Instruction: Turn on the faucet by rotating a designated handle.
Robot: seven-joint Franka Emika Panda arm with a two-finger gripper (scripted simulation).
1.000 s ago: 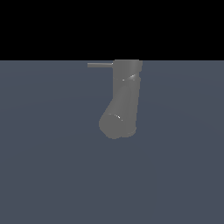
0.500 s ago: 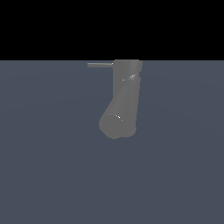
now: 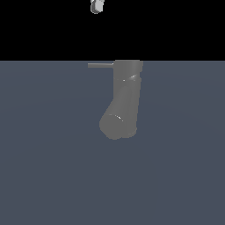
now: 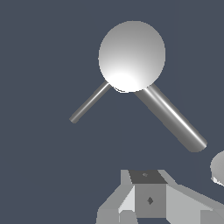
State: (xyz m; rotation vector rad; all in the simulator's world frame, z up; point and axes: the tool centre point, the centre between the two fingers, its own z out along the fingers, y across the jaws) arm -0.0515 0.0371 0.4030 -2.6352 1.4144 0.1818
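In the exterior view the handle (image 3: 100, 65) is a thin grey rod pointing toward the exterior view's left from the top of the faucet (image 3: 127, 90), level with the line where the dark floor meets the black background. The faucet stands upright near the middle of the scene, its thick spout (image 3: 116, 119) angling down and ending in a round face. High above the handle, at the upper edge of the frame, a small white piece of the gripper (image 3: 96, 6) shows, well apart from both rod and body. From the wrist view the faucet's round top (image 4: 131, 56) is seen from above, with the slim handle (image 4: 89, 103) and the stouter spout (image 4: 173, 118) spreading out from under it. Only part of the gripper body (image 4: 148, 199) is in view; whether its jaws are wide or narrow I cannot tell.
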